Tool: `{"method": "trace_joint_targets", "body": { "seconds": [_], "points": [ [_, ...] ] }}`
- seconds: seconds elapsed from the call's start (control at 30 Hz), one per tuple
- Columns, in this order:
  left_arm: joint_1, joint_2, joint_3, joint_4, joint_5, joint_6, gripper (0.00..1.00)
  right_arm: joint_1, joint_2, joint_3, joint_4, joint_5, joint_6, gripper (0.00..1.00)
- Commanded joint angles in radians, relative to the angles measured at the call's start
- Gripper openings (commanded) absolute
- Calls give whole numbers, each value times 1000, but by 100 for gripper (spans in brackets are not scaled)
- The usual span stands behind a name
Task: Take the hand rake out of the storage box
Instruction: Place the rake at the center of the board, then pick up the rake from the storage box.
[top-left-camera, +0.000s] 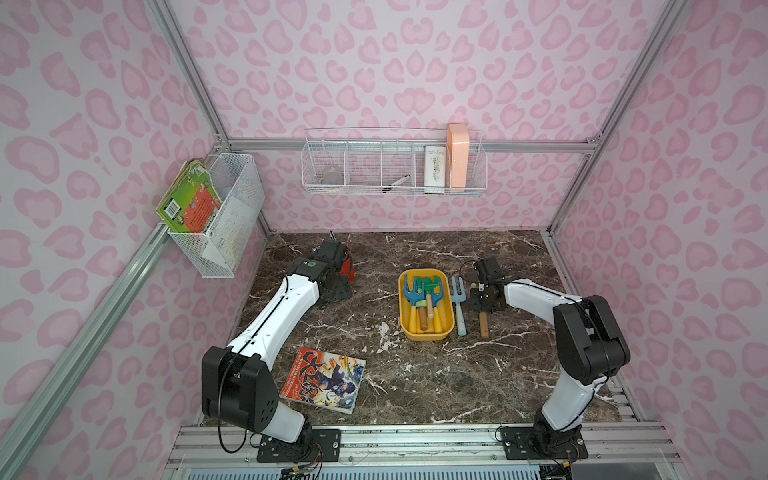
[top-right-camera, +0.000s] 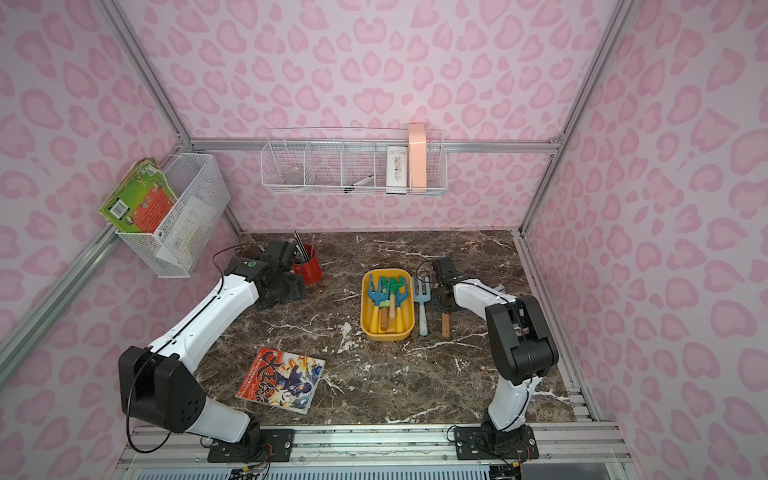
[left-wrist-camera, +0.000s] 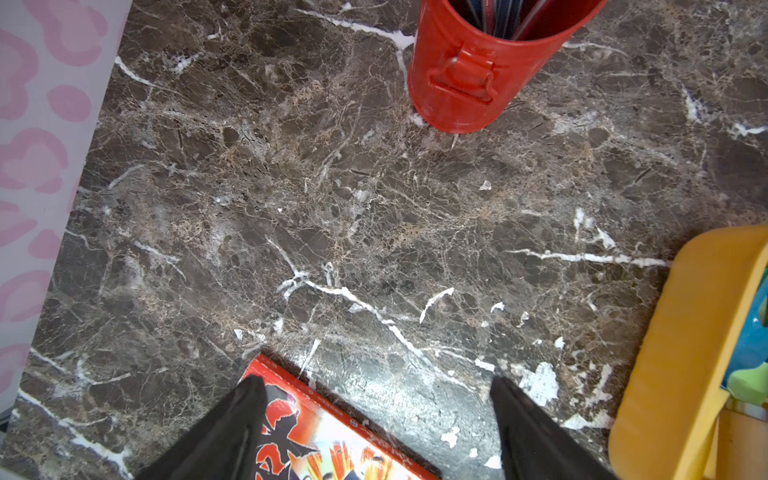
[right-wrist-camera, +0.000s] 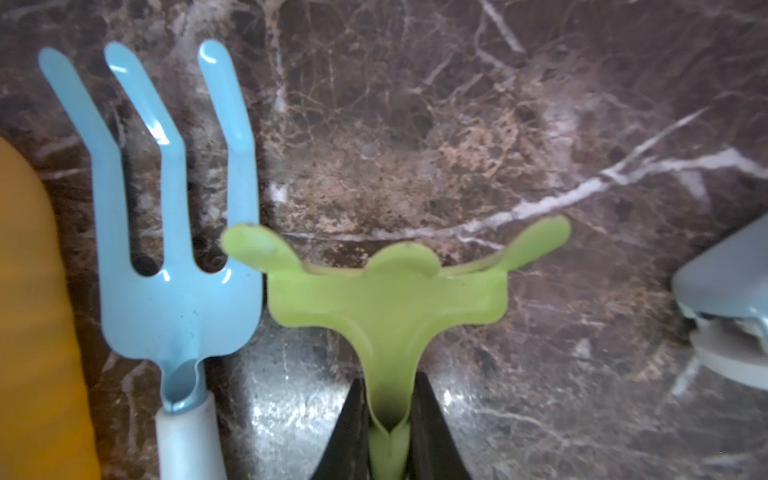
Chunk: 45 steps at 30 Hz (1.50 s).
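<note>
left arm (top-left-camera: 295, 303) and right arm (top-left-camera: 536, 297): white shell links, bulky black joint housings, a thin black cable (top-left-camera: 266, 322) along each shell. round green mark (top-left-camera: 311, 263) near the left wrist. black base plates (top-left-camera: 324, 440) with silver screws. left gripper (left-wrist-camera: 376, 379) and right gripper (right-wrist-camera: 390, 377) have 2 black wedge fingers each.

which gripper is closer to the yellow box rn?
Right. The right gripper is past the blue fork beside the yellow box, shut on the green rake. The left gripper hangs open farther off on the opposite side, by the red cup.
</note>
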Motion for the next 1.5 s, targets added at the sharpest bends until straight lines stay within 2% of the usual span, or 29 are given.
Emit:
{"method": "trace_joint_targets", "body": {
  "seconds": [0.0,0.6,0.87,1.07,1.23,1.37,1.47],
  "points": [
    [1,-1,6,-2,-10,-8,89,0,18,15,43,-17,-24,17],
    [1,-5,9,-8,-24,-6,89,-15,110,88,5,-4,-63,20],
    [0,0,27,-16,-26,-6,89,-15,105,86,-8,-16,-49,27],
    [0,5,42,-19,-22,-3,89,-10,18,100,-18,-22,-36,34],
    [1,21,31,-8,14,-15,89,72,-48,156,-67,35,-14,37],
    [-1,29,23,-2,26,-20,89,202,-72,197,-68,57,39,39],
    [-1,31,21,-2,32,-20,89,292,-36,241,-74,61,86,39]
  ]
}}
